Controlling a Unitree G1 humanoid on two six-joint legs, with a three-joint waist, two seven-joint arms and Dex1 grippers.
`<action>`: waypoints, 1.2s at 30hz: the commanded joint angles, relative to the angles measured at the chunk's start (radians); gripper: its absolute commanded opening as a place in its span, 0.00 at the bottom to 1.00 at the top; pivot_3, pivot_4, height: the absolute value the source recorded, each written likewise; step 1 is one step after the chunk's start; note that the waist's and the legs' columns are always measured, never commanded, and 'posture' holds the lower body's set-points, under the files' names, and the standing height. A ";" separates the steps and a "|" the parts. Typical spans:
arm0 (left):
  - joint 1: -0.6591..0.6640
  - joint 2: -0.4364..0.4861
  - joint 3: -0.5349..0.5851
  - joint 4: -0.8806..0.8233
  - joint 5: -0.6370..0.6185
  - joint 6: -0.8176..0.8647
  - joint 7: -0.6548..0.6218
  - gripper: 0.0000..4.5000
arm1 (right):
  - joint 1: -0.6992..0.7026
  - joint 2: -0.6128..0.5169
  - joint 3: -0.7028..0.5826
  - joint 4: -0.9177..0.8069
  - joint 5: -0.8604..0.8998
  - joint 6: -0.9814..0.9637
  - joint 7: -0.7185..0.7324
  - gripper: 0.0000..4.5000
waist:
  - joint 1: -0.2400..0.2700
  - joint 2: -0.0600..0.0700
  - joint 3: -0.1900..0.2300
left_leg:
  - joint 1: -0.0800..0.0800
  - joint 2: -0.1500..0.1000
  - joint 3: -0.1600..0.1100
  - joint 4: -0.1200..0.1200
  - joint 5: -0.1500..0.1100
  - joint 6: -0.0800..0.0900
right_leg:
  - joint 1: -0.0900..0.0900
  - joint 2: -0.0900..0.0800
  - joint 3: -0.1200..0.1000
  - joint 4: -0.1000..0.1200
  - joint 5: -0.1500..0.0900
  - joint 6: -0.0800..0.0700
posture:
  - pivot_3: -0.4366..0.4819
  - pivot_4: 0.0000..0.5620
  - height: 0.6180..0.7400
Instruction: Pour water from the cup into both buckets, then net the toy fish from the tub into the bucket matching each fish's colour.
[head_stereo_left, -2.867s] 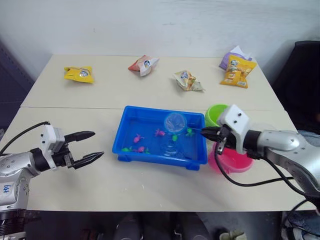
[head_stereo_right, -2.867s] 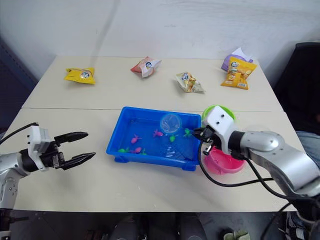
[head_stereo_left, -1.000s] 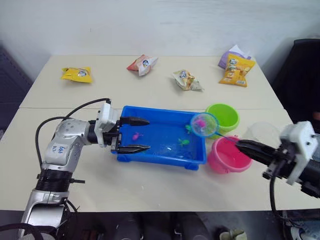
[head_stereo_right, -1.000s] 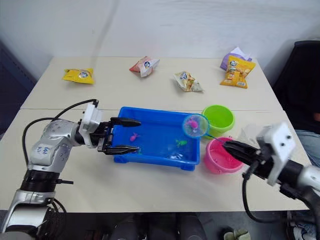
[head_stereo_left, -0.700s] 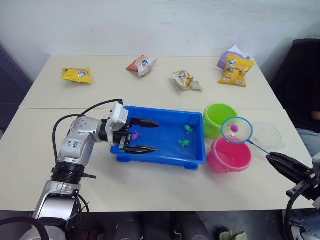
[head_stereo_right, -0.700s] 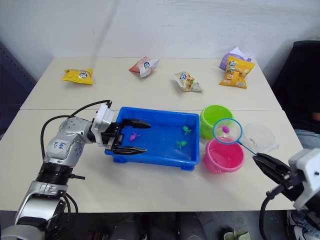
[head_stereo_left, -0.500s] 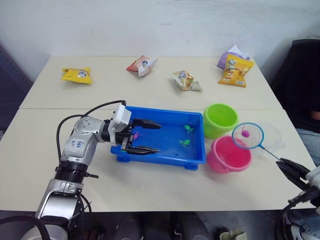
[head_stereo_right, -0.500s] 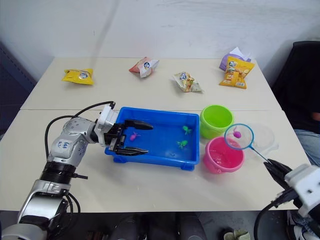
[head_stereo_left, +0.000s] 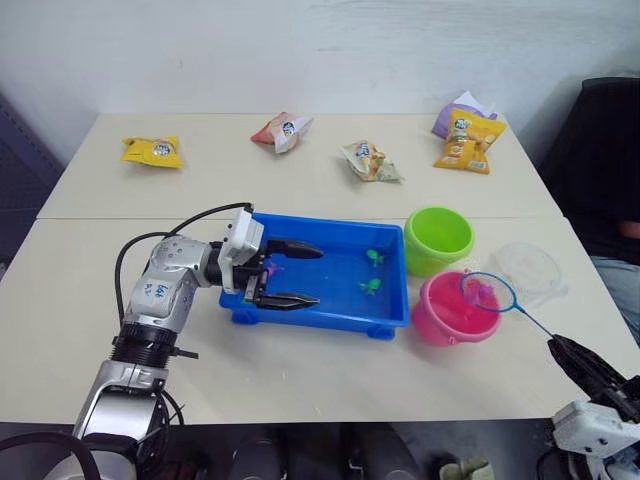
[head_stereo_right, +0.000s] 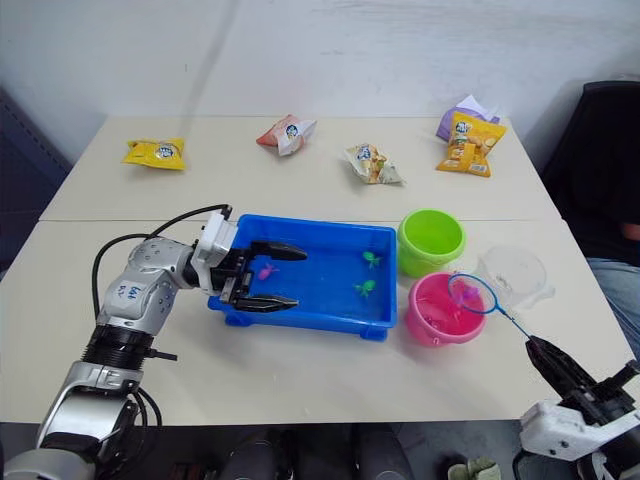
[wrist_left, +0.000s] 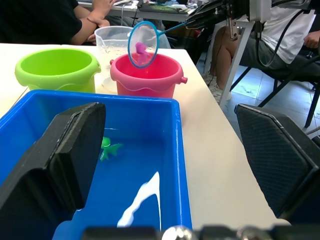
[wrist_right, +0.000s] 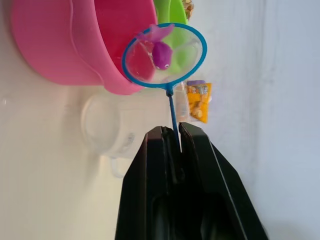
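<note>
The net's blue hoop hangs just over the right rim of the pink bucket, with a magenta toy fish in its mesh. My right gripper, low at the table's near right corner, is shut on the net's thin handle. The lime green bucket stands behind the pink one. The clear cup sits to their right. The blue tub holds at least two green fish and a magenta one. My left gripper is open over the tub's left end.
Several snack packets lie along the far half of the table: yellow, red and white, pale, orange on purple. A black chair stands at the right. A person's arm rests beyond the buckets.
The net lifted a magenta fish out of the tub, swung right past the pink bucket and came down onto its right rim. My left gripper moved to the tub's left end and stays there.
</note>
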 joint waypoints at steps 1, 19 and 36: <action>0.006 0.014 0.017 -0.034 -0.003 0.002 0.003 0.98 | 0.002 -0.010 -0.066 0.002 -0.138 -0.068 -0.164 0.00 | 0.000 0.000 0.000 | 0.000 0.000 0.000 0.000 0.000 0.000 | 0.000 0.000 0.000 0.000 0.000 0.000 | 0.48 0.27 0.99; 0.131 0.136 0.159 -0.025 -0.004 -0.044 0.053 0.98 | -0.039 -0.308 0.381 -0.432 1.151 0.750 0.171 0.00 | -0.015 0.000 0.000 | 0.014 0.001 -0.006 -0.002 -0.002 -0.001 | 0.010 0.001 0.010 0.002 0.001 -0.002 | 0.48 0.27 0.99; 0.546 0.289 0.443 -0.259 -0.051 -0.029 0.204 0.98 | -1.038 -0.250 1.083 -0.241 1.201 1.624 0.347 0.00 | -0.002 -0.001 0.000 | 0.010 -0.001 -0.007 -0.002 -0.007 0.004 | 0.007 -0.009 0.002 -0.002 0.001 -0.004 | 0.48 0.27 0.99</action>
